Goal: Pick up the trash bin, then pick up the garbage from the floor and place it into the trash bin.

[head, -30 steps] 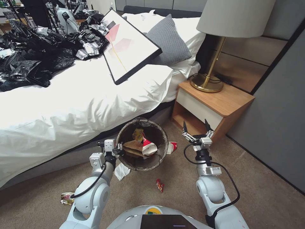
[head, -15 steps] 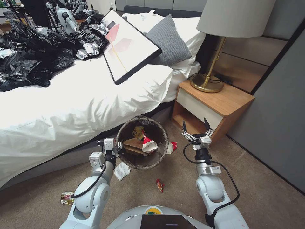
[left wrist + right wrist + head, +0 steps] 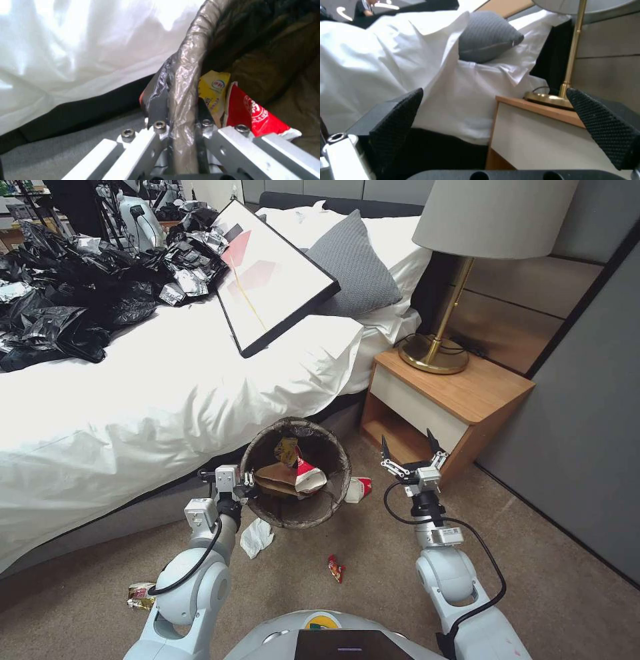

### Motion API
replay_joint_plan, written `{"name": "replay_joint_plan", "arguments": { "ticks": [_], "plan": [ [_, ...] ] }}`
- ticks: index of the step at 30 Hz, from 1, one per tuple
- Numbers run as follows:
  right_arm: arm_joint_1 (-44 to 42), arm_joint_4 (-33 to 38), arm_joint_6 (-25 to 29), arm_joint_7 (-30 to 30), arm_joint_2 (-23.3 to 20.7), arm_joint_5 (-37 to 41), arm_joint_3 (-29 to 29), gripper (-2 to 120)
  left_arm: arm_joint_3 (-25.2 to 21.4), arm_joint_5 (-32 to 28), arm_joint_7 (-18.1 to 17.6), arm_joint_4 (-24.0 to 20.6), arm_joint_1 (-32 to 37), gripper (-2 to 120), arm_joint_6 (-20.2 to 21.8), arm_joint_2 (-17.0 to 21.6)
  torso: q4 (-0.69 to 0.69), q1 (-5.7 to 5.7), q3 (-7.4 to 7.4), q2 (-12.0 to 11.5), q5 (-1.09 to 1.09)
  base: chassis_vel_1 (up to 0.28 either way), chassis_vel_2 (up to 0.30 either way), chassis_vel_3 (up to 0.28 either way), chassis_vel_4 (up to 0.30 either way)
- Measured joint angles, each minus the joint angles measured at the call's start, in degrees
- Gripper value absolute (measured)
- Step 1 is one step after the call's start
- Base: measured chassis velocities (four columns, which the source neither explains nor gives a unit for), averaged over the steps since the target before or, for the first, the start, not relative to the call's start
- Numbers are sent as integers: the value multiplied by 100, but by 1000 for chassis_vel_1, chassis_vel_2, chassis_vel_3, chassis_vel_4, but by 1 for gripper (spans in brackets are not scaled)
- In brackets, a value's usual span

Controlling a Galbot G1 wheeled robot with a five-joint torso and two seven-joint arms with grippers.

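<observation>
Beside the bed (image 3: 133,400), littered carpet (image 3: 373,553).

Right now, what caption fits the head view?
Left hand holds the trash bin by its rim beside the bed; right hand open, empty.

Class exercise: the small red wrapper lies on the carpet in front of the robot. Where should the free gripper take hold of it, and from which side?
Probably from straight above, across the short width of the red wrapper. It lies flat and elongated on open carpet, clear of other litter. The right gripper is open and free; the left gripper holds the trash bin by its rim.
</observation>
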Motion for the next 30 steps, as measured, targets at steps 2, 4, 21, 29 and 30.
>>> {"name": "replay_joint_plan", "arguments": {
  "ticks": [2,4,21,29,30],
  "plan": [
    [7,0,-24,5,-14,16,3,100,0,5,-1,-7,0,0,-4,5,0,0,0,0,0,0,0,0,0],
    [29,0,-48,7,-21,36,11,100,0,7,-6,-17,-4,0,-10,14,0,0,0,0,0,0,0,0,0],
    [67,-1,-240,9,-28,286,-257,100,-50,56,-72,-150,-12,0,1,71,0,0,0,0,-1,0,0,0,0],
    [65,-20,-354,-16,-92,284,-317,100,-78,82,-51,-164,-16,0,-27,78,0,0,0,0,-1,0,0,0,0],
    [31,-6,-527,38,-193,304,-356,100,-85,86,-46,-166,-20,0,-39,87,0,0,0,0,0,0,0,0,0]
  ]
}}
